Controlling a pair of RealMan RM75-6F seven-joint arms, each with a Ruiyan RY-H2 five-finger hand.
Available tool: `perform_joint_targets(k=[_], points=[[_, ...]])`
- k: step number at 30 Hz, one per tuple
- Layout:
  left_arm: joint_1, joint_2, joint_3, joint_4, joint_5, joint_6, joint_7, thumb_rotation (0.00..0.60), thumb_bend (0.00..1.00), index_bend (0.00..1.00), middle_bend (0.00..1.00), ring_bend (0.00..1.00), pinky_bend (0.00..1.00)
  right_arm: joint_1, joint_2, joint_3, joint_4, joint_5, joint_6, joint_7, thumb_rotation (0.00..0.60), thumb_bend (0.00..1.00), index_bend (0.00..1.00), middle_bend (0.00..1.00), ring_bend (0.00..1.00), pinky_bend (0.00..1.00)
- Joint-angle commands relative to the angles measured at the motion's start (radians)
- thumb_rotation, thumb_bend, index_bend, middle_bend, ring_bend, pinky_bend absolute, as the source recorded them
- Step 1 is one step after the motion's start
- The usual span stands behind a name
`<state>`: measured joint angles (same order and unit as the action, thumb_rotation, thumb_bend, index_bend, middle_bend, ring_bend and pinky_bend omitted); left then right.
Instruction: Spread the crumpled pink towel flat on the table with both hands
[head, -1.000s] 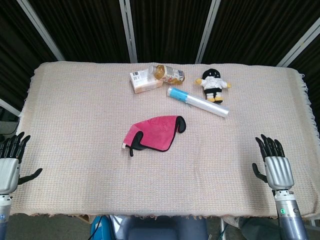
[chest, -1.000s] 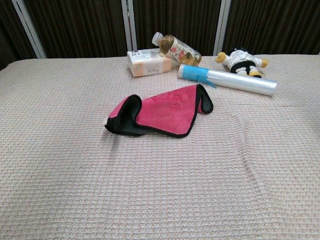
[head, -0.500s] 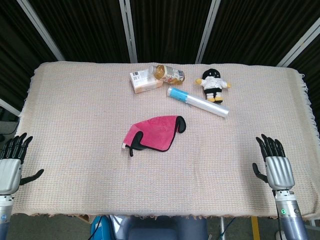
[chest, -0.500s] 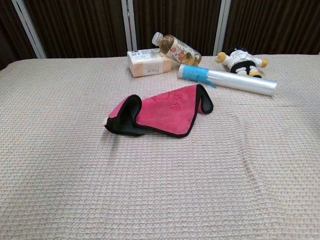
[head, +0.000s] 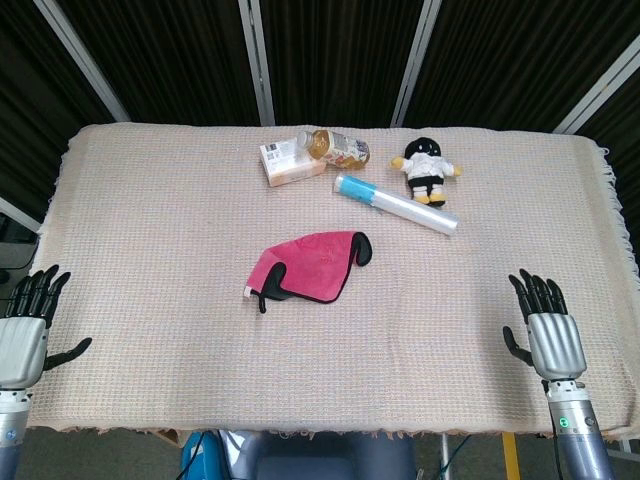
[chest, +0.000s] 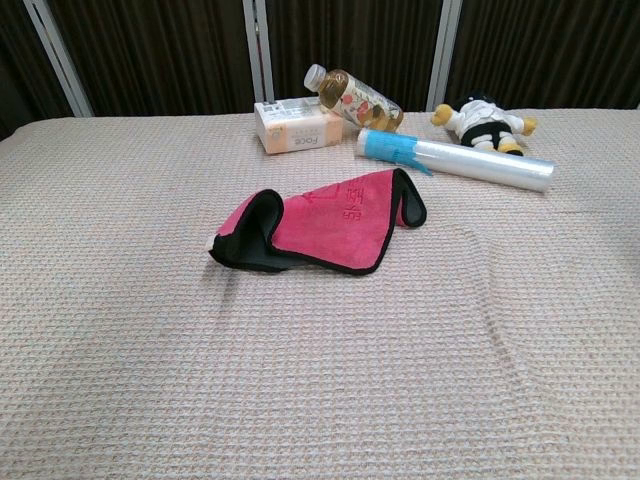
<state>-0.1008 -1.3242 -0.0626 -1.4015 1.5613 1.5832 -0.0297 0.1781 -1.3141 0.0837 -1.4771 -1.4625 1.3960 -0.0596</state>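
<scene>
Both hands, left hand (head: 22, 335) and right hand (head: 545, 335), hover spread and empty, well apart from the crumpled pink towel (head: 308, 265), apparently before the first reach.

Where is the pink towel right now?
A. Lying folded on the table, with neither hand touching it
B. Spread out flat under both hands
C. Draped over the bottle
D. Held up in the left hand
A: the pink towel lies folded mid-table, while the left hand and right hand hover open at the near edge, well apart from it.
</scene>
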Motion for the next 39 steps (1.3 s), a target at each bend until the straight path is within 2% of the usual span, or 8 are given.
perform_joint_targets(k=[1,9,13,20,25,30,39], points=[[-0.008,-0.005,0.009,-0.006,0.023,0.0,-0.004,0.6,0.04,0.07,0.0,0.0,0.0,0.001,-0.003,-0.001,0.003,0.002,-0.004,-0.001,0.6,0.41,0.0,0.0,0.0,0.0],[-0.063,-0.033,0.003,-0.048,0.069,-0.039,0.052,0.6,0.2,0.32,0.02,0.0,0.0,0.008,-0.011,-0.002,0.014,0.01,-0.024,-0.001,0.6,0.41,0.0,0.0,0.0,0.0],[-0.126,-0.061,-0.01,-0.079,0.098,-0.103,0.136,0.6,0.24,0.36,0.04,0.0,0.0,0.013,-0.013,-0.001,0.017,0.013,-0.032,0.002,0.6,0.41,0.0,0.0,0.0,0.0],[-0.256,-0.11,-0.056,-0.181,0.096,-0.269,0.297,0.6,0.29,0.38,0.04,0.0,0.0,0.016,-0.018,-0.001,0.023,0.02,-0.044,0.002,0.6,0.41,0.0,0.0,0.0,0.0],[-0.333,-0.13,-0.088,-0.238,0.069,-0.377,0.409,0.6,0.37,0.38,0.05,0.0,0.0,0.019,-0.018,0.003,0.029,0.036,-0.057,0.008,0.6,0.41,0.0,0.0,0.0,0.0],[-0.415,-0.138,-0.124,-0.29,-0.004,-0.508,0.545,0.6,0.44,0.38,0.05,0.0,0.0,0.021,-0.018,0.007,0.034,0.045,-0.064,0.016,0.6,0.41,0.0,0.0,0.0,0.0],[-0.5,-0.141,-0.149,-0.334,-0.152,-0.637,0.75,0.6,0.49,0.38,0.04,0.0,0.0,0.022,-0.017,0.008,0.035,0.048,-0.066,0.024,0.6,0.41,0.0,0.0,0.0,0.0]])
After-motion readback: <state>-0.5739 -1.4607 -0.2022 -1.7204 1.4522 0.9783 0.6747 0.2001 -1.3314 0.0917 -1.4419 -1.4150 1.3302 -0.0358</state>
